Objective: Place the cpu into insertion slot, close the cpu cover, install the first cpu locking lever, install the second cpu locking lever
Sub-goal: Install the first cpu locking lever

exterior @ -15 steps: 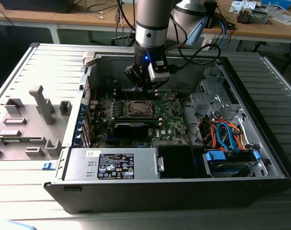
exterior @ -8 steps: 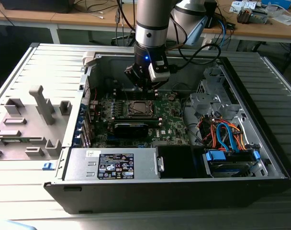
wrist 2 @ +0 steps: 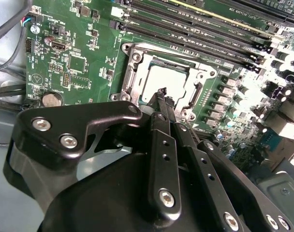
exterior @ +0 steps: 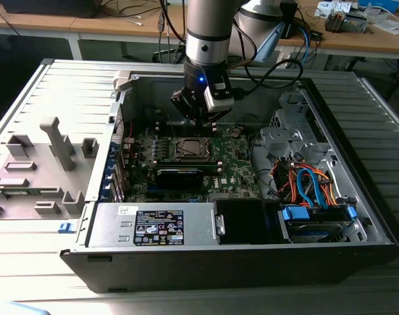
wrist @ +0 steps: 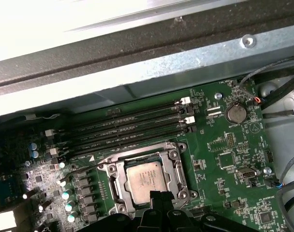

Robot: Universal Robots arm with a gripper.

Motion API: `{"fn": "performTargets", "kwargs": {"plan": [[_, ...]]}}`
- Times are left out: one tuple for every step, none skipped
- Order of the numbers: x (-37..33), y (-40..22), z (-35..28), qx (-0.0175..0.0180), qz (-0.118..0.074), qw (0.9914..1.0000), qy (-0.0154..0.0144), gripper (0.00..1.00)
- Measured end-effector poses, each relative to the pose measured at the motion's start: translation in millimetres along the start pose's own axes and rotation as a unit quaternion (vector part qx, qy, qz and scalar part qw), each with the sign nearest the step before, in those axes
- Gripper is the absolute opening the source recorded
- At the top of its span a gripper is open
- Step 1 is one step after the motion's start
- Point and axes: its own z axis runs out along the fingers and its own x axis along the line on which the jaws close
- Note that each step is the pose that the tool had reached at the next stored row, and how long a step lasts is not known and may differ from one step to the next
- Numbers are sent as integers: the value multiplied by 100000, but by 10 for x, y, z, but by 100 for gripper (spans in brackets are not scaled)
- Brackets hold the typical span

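jaws pressed together, nothing between them; gripper (wrist 2: 161,92) poised over the socket edge.
cpu (wrist: 146,178), silver top up, lay seated in the insertion slot (exterior: 188,149); cpu cover (wrist: 119,182) lay flat around it, chip showing through the window. green motherboard (wrist: 224,150) surrounded the slot, memory slots (wrist: 132,128) just beside; all sat inside an open computer case (exterior: 219,269).

In the second wrist view my gripper (wrist 2: 162,93) covers the cpu cover's (wrist 2: 131,72) nearest edge and a corner of the cpu (wrist 2: 171,79) inside it. The insertion slot under that cover is only partly hidden from me.
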Motion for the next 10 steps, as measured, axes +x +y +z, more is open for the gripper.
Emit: {"fn": "performTargets", "kwargs": {"plan": [[0,0,0,4,-133,100000,-5,11],[0,0,0,2,-281,100000,-14,11],[0,0,0,5,-400,99999,-18,11],[0,0,0,5,-477,99999,-20,11],[0,0,0,3,-627,99998,-27,11],[0,0,0,3,-702,99998,-29,11],[0,0,0,5,-789,99997,-35,11],[0,0,0,3,-865,99996,-36,11],[0,0,0,4,-950,99995,-38,11],[0,0,0,7,-1056,99994,-44,11]]}}
